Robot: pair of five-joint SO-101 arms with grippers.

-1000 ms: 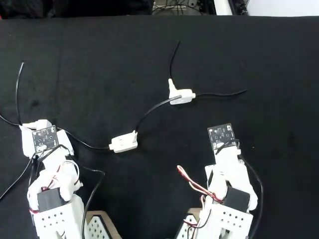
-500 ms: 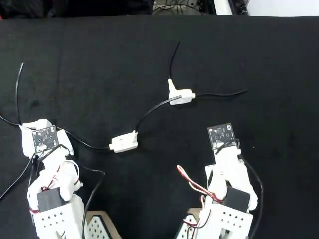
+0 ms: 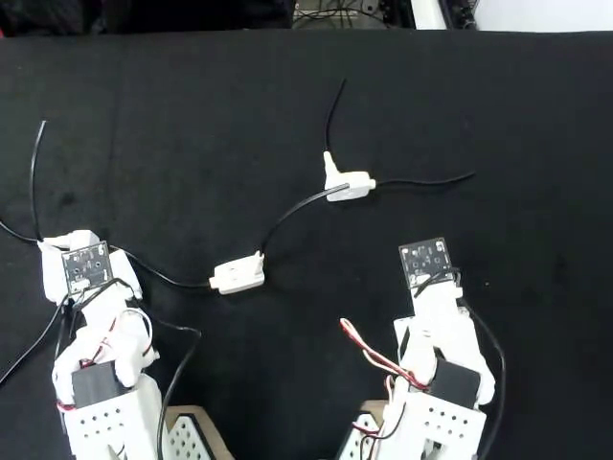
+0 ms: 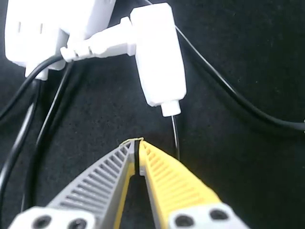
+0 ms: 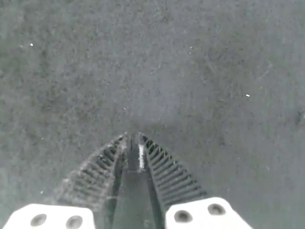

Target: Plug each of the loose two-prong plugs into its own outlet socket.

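Note:
A white socket block (image 3: 351, 183) lies mid-table with a small white plug (image 3: 329, 164) against its far-left corner. A second white block (image 3: 237, 276) lies nearer, joined to the first by a black cord (image 3: 287, 217). In the left wrist view my left gripper (image 4: 138, 144) is shut on nothing, just short of a long white plug body (image 4: 157, 57). A white plug (image 4: 97, 44) meets that body's side, beside a white socket block (image 4: 28, 31). My right gripper (image 5: 133, 139) is shut on nothing above bare black cloth.
Black cloth (image 3: 498, 115) covers the table. Thin black cords trail off left (image 3: 34, 172), far (image 3: 335, 105) and right (image 3: 431, 179). The left arm (image 3: 86, 264) and the right arm (image 3: 428, 259) stand at the near edge. Red and white wires (image 3: 369, 353) loop beside the right arm.

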